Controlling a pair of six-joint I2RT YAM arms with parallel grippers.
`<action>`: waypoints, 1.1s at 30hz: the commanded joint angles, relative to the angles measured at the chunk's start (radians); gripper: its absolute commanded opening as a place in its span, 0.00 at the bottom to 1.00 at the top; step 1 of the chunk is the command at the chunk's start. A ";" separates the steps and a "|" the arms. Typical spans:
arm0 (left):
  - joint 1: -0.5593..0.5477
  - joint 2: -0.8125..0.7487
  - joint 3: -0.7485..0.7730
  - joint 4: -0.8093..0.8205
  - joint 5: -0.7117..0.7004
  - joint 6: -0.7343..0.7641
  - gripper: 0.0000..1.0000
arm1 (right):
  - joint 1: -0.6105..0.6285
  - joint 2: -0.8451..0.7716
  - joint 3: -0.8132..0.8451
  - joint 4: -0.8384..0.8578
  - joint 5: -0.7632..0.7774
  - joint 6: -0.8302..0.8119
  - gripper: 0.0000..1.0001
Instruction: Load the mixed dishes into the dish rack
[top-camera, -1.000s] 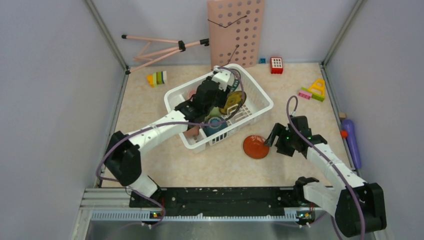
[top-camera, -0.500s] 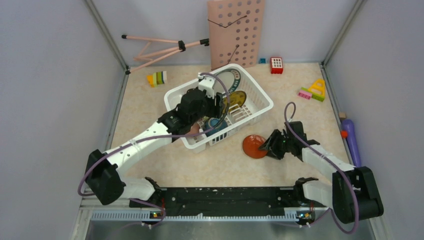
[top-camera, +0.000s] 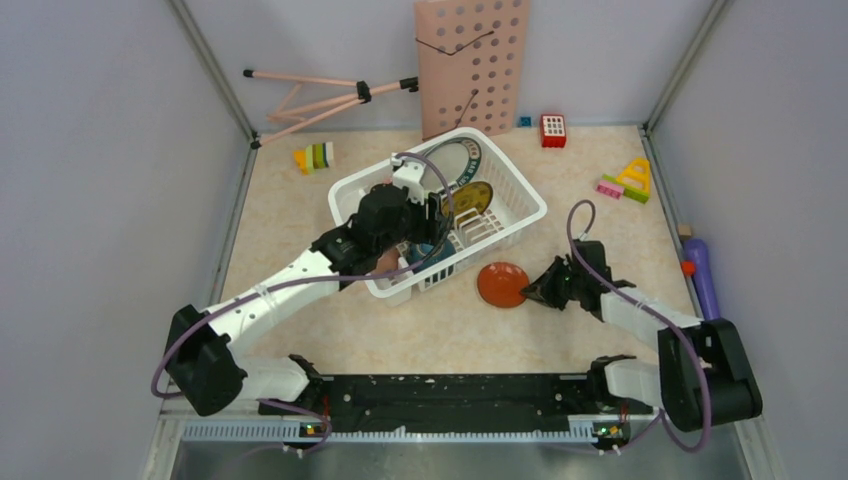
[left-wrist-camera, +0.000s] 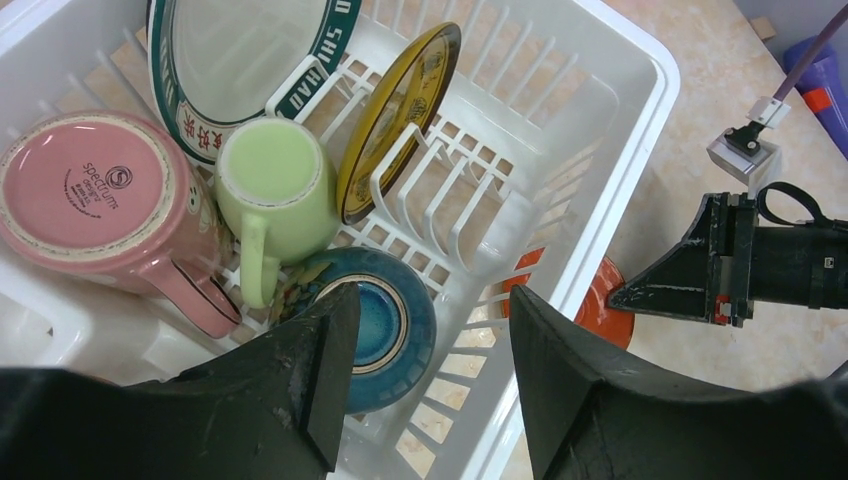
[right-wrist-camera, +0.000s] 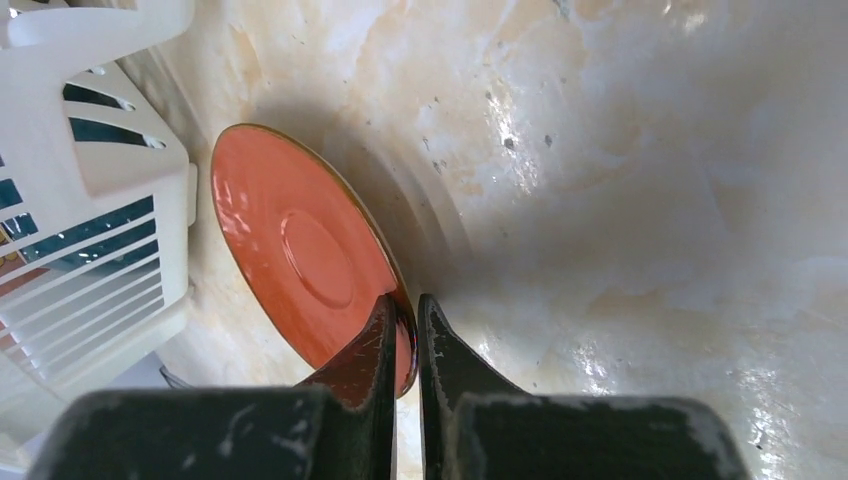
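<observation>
Shifted leftward toward the rack (left-wrist-camera: 640, 150), the orange plate (top-camera: 500, 284) now sits tipped on the counter (right-wrist-camera: 650, 200) just beside the rack's right wall, its near rim clamped by the right fingers (right-wrist-camera: 365, 360); left fingers (left-wrist-camera: 315, 370) hang open above the bowl (left-wrist-camera: 385, 320).

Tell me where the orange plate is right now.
In the top view the orange plate is right of centre, just outside the near-right wall of the dish rack, with its rim pinched by the right gripper.
</observation>
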 joint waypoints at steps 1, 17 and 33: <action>0.000 -0.036 0.002 0.033 0.028 -0.012 0.61 | -0.008 -0.053 0.050 -0.141 0.152 -0.105 0.00; 0.028 0.038 0.069 0.178 0.410 -0.174 0.60 | -0.009 -0.448 0.444 -0.674 0.054 -0.365 0.00; 0.113 0.226 0.164 0.368 0.818 -0.373 0.53 | -0.009 -0.373 0.612 -0.491 -0.232 -0.376 0.00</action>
